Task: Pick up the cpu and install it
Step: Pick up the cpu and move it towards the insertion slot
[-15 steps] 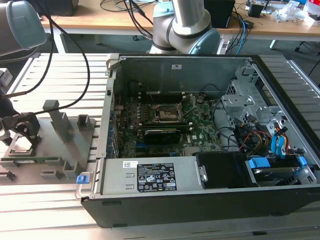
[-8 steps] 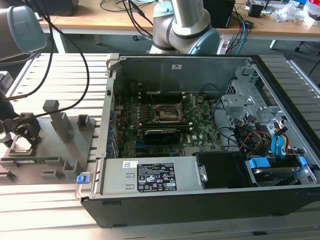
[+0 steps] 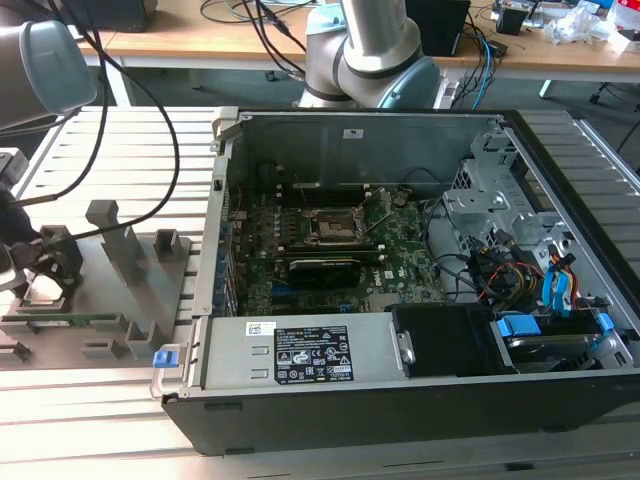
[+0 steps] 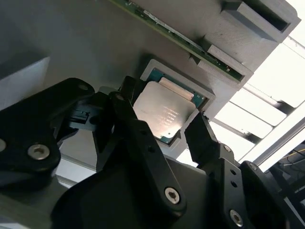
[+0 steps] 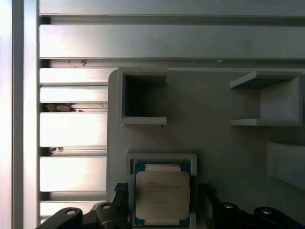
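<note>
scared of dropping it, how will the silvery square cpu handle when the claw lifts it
The thin, flat, square, silvery-topped cpu looks rigid, so likely no flexing. Its smooth top and slim edges may slip in the black claw. Sitting low in the grey plastic pocket, it probably offers little edge to grip.

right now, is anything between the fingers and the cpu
nothing visible: the silvery square cpu lies in its grey plastic holder, with the black fingers open on either side of it
</note>
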You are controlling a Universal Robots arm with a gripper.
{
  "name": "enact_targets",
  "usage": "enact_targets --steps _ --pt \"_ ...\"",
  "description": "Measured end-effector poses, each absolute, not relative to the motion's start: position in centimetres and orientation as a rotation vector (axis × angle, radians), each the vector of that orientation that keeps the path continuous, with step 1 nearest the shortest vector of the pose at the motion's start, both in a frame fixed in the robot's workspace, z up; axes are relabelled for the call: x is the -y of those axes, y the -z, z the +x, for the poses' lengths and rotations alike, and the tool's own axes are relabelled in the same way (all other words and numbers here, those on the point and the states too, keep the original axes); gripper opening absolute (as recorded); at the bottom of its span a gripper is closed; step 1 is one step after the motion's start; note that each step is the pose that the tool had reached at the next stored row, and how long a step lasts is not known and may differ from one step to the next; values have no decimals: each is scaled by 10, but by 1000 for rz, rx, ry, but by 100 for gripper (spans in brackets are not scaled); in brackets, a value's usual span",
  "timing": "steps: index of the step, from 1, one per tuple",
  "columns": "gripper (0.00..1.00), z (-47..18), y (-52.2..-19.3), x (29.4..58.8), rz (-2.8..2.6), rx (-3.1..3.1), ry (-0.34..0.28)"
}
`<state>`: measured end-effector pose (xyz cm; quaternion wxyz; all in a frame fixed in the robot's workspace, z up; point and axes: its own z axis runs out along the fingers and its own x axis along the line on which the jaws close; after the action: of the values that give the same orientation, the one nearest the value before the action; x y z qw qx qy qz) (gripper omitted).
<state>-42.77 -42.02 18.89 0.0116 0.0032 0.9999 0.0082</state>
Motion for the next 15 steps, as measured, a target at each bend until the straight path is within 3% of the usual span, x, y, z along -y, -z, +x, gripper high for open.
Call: enact_targets --steps 1,3,15 --pt "68 -428 -189 420 10 -3118 -25" --pt "55 -428 -189 420 10 -3118 -25" --pt "55 -428 -187 420 10 -3118 -25"
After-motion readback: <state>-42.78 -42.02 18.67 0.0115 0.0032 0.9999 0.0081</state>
